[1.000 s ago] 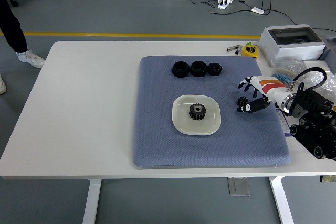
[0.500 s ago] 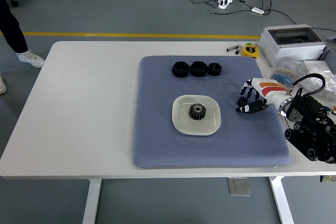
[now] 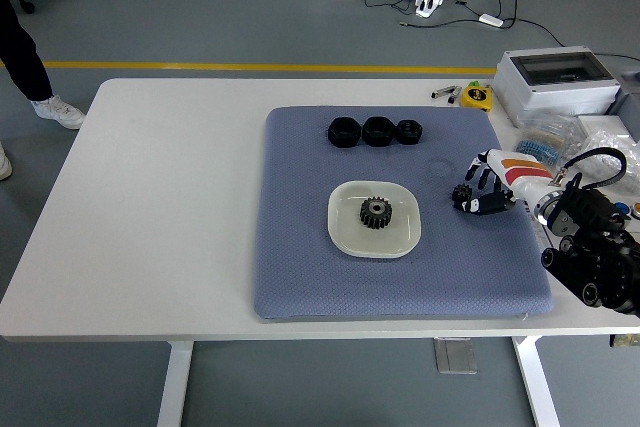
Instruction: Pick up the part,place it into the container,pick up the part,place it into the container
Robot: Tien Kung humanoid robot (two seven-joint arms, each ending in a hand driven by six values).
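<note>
Small black part (image 3: 462, 194) sits at the tips of the right hand (image 3: 487, 192); the fingers (image 3: 478, 203) are curled narrow around it, apparently holding it, just above or on the blue mat (image 3: 300, 247) (contact with the mat cannot be told). Judged rigid, light, likely toothed metal or plastic: stiff, not fragile, may slip if pinched on the teeth, so better held across its flat faces or rim.

Left of the fingers, near, lies the white container (image 3: 345, 232), already carrying one black gear (image 3: 376, 212) at its middle. Beyond the fingers and to their left, three black ring-shaped parts (image 3: 376, 131) stand in a row, touching or nearly so. One placement looks done; the second part appears to be in hand.

Further out, behind the fingers: a yellow tape measure (image 3: 478, 96) and a grey box with clear lid (image 3: 556, 82) on the white worktop (image 3: 160, 207). No legible writing; orange and red bands on the hand's back carry no readable text. Left arm out of view.
</note>
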